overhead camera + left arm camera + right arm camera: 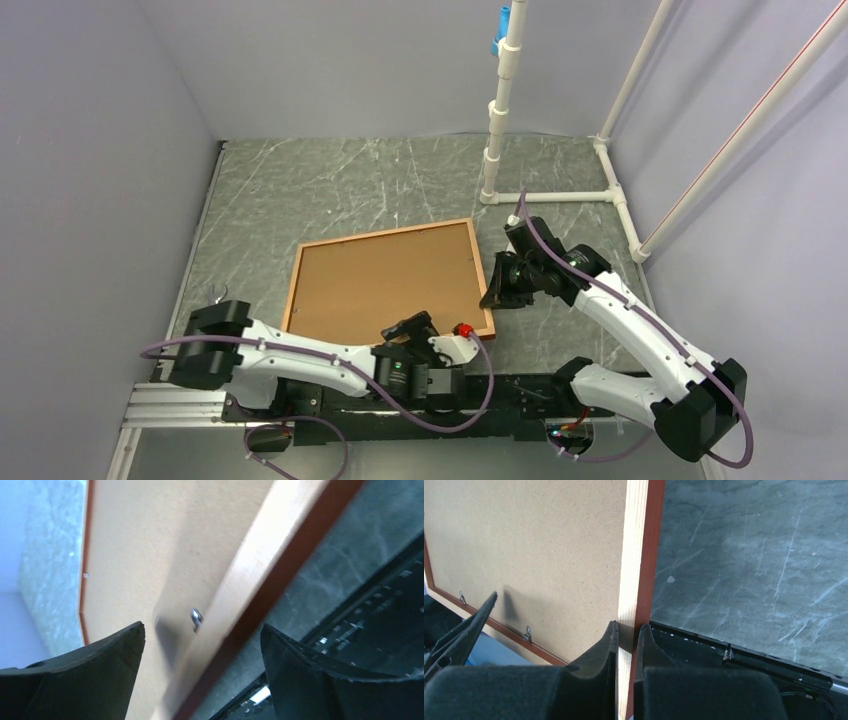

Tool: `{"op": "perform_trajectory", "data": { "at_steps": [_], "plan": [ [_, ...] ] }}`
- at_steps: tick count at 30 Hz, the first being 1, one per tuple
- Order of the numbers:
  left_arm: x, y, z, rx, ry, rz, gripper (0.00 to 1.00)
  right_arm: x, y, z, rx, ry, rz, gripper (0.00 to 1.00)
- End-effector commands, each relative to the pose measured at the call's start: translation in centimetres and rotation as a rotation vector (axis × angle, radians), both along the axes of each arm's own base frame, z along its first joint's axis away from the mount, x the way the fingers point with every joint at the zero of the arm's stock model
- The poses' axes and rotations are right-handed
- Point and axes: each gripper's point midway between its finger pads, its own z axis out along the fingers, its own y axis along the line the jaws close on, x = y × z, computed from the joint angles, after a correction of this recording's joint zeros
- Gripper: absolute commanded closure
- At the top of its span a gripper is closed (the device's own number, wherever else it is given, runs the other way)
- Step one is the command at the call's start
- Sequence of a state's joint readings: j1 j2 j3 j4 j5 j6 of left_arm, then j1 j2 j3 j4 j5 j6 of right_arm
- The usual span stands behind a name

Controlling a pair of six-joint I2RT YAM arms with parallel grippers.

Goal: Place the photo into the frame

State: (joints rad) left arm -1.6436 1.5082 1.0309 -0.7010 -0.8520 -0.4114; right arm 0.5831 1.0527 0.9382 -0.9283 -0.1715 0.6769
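The orange-brown frame (385, 232) is held back side up above the table, with the plain brown backing board (385, 285) inside its rim. The photo is hidden. My right gripper (497, 295) is shut on the frame's right edge; in the right wrist view its fingers (611, 635) pinch the pale wood rim (644, 555) beside the board (534, 545). My left gripper (415, 328) hangs open over the frame's near edge. In the left wrist view the left gripper (202, 627) spans the rim (280, 565), the board (150, 545) and a small metal clip (196, 617), holding nothing.
A white pipe stand (500, 120) rises at the back right, with base pipes (560, 196) on the grey marbled tabletop (330, 190). Grey walls close in the left and back. A black rail (744, 655) runs along the near table edge. Metal clips (528, 632) hold the board.
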Motion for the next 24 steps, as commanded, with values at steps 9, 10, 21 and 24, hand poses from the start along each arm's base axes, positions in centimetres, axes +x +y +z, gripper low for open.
{"op": "perform_trajectory", "data": {
  "at_steps": [9,10,21,24],
  "plan": [
    [1.9,3.0,3.3,0.106,-0.256,0.245,0.36,-0.2,3.0,5.8,0.232,-0.112,0.081,0.88],
    [1.7,3.1,3.5,0.109,-0.259,0.244,0.40,-0.1,3.0,6.1,0.235,-0.126,0.081,0.76],
    [1.3,3.1,7.9,-0.004,-0.232,0.201,0.56,2.0,2.4,12.2,0.260,-0.393,0.097,0.13],
    [1.0,2.6,9.0,-0.059,-0.184,0.154,0.55,2.5,2.2,14.3,0.269,-0.498,0.118,0.09]
  ]
}}
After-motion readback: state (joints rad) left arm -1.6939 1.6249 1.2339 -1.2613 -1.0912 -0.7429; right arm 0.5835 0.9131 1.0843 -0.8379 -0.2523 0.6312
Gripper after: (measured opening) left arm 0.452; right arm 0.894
